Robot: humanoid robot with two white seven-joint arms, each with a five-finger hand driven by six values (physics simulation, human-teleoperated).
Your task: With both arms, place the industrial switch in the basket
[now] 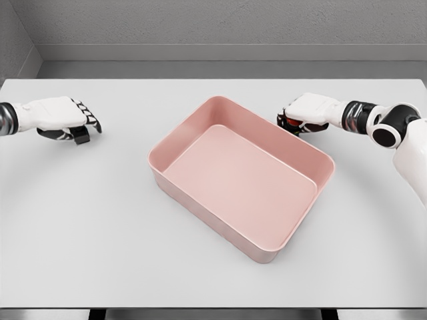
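The pink rectangular basket [200, 120] sits on the white table, turned at an angle, with nothing inside. The industrial switch [292, 124] shows only as a small red and black shape under my right hand [300, 115], just beyond the basket's far right rim. The right hand's fingers are curled over it, hiding most of it. My left hand [75, 123] hovers low over the table at the far left, well away from the basket, its fingers relaxed and holding nothing.
The white table [80, 220] spreads wide around the basket and ends at a front edge near the bottom of the view. A grey wall stands behind the table's far edge.
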